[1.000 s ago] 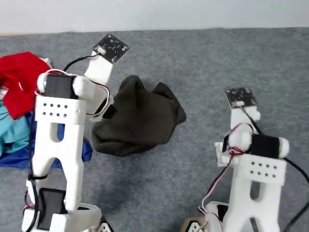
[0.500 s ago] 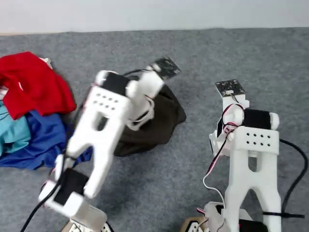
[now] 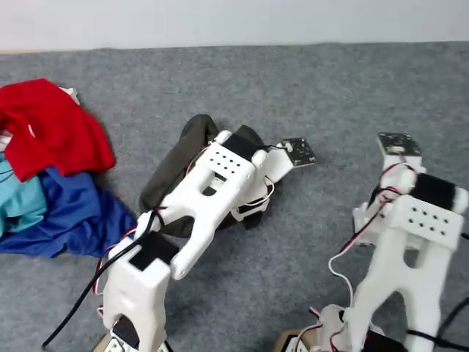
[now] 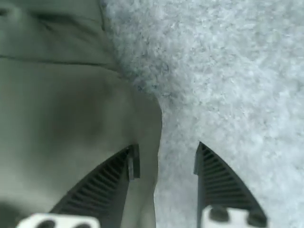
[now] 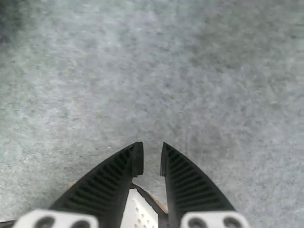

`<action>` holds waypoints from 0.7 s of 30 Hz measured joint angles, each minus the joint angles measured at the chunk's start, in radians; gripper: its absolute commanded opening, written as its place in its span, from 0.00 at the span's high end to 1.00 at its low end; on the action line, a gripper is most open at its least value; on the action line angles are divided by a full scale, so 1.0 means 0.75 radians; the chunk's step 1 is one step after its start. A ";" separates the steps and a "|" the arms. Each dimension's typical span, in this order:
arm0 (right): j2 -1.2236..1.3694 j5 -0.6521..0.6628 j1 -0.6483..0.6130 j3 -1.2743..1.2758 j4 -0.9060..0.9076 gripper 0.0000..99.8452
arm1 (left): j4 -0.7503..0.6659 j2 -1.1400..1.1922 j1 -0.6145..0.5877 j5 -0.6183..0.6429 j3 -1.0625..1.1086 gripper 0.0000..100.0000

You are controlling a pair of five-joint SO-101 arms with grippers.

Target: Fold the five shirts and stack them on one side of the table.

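While the left tool (image 4: 164, 161) is hanging, jaws apart, astride an edge of the dark olive shirt (image 4: 61, 109) crumpled mid table (image 4: 237, 71), the right tool (image 5: 152, 159) is hovering barely parted and empty. The cloth is looking limp and light, probably best pinched at that edge.

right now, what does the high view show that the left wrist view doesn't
Only the high view: the red shirt, blue shirt and teal shirt, piled at one side of the table. Only the left wrist view: the left gripper, open, one finger over the dark shirt, one over bare table. Both: the dark shirt and the table.
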 measured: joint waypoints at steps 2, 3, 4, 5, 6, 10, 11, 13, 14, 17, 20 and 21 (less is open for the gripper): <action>0.000 0.029 0.051 0.000 0.000 0.93 | -0.023 0.051 0.000 0.000 -0.023 0.80; 0.000 0.039 0.080 0.000 0.000 0.93 | -0.033 0.076 -0.008 0.000 -0.039 0.80; 0.000 0.053 0.102 0.000 0.000 0.93 | -0.039 0.104 -0.016 0.000 -0.059 0.80; 0.000 0.065 0.125 0.000 0.000 0.93 | -0.041 0.129 -0.025 0.000 -0.082 0.80; 0.000 0.078 0.143 0.000 0.000 0.93 | -0.045 0.158 -0.031 0.000 -0.104 0.80; 0.000 0.096 0.186 0.000 0.000 0.93 | -0.045 0.270 -0.037 0.002 -0.196 0.85; 0.000 0.100 0.186 0.000 0.000 0.93 | -0.045 0.293 -0.037 0.002 -0.223 0.86; 0.000 0.100 0.188 0.000 0.002 0.93 | -0.043 0.329 -0.037 0.002 -0.276 0.88; 0.000 0.100 0.188 0.000 0.002 0.93 | -0.037 0.344 -0.037 0.002 -0.303 0.90; 0.000 0.100 0.188 0.000 0.002 0.93 | 0.018 0.370 -0.037 0.002 -0.393 0.97; 0.000 0.100 0.188 0.000 0.010 0.93 | 0.096 0.372 -0.029 -0.006 -0.511 1.00; 0.000 0.100 0.188 0.000 0.016 0.93 | 0.131 0.372 -0.031 -0.002 -0.565 1.00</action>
